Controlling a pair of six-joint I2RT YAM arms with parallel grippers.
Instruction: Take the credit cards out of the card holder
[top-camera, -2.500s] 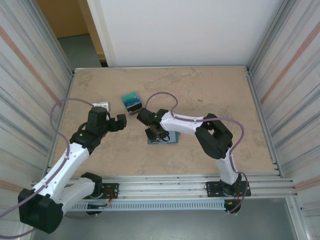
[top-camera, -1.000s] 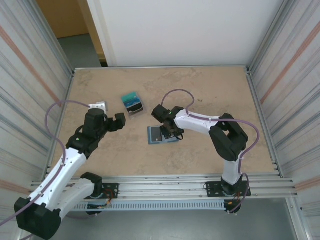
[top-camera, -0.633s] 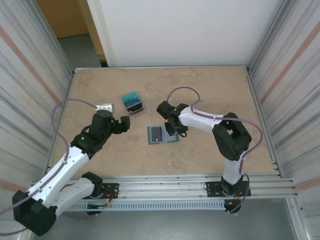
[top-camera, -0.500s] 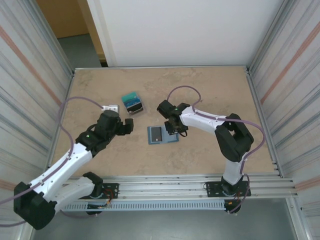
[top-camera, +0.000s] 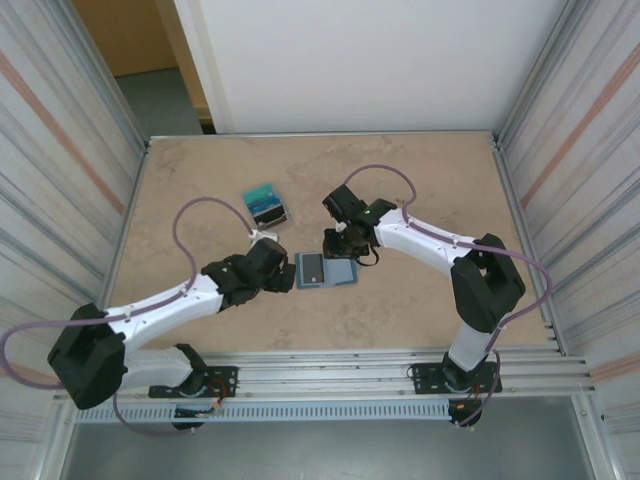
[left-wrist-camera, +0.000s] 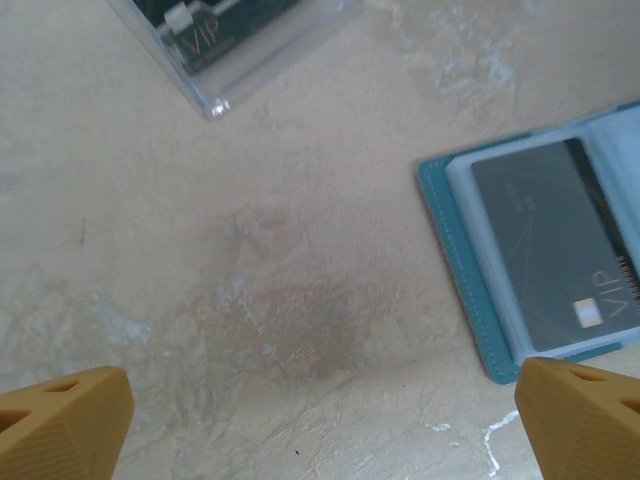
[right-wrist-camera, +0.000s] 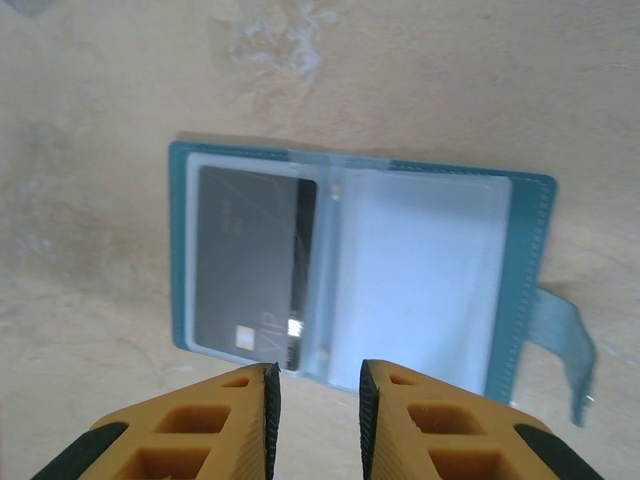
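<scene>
The card holder (top-camera: 338, 272) lies open and flat on the table, teal-edged with clear sleeves (right-wrist-camera: 420, 270). A dark credit card (right-wrist-camera: 250, 265) marked VIP sits in its left sleeve; the right sleeve looks empty. My right gripper (right-wrist-camera: 315, 400) hovers over the holder's far edge, its jaws a narrow gap apart with nothing between them. In the top view that gripper (top-camera: 340, 243) is at the holder's far side. My left gripper (top-camera: 283, 277) stands wide open just left of the holder (left-wrist-camera: 540, 260), its fingertips (left-wrist-camera: 60, 420) over bare table.
A pile of teal and dark cards (top-camera: 265, 205) lies behind and left of the holder; its clear-edged corner (left-wrist-camera: 230, 50) shows at the top of the left wrist view. A closing strap (right-wrist-camera: 570, 340) sticks out from the holder's right side. Metal walls (top-camera: 90, 200) fence the table.
My left arm has swung right and down to the holder's left edge. My right gripper has drawn back off the holder toward its far side, its jaws narrowing.
</scene>
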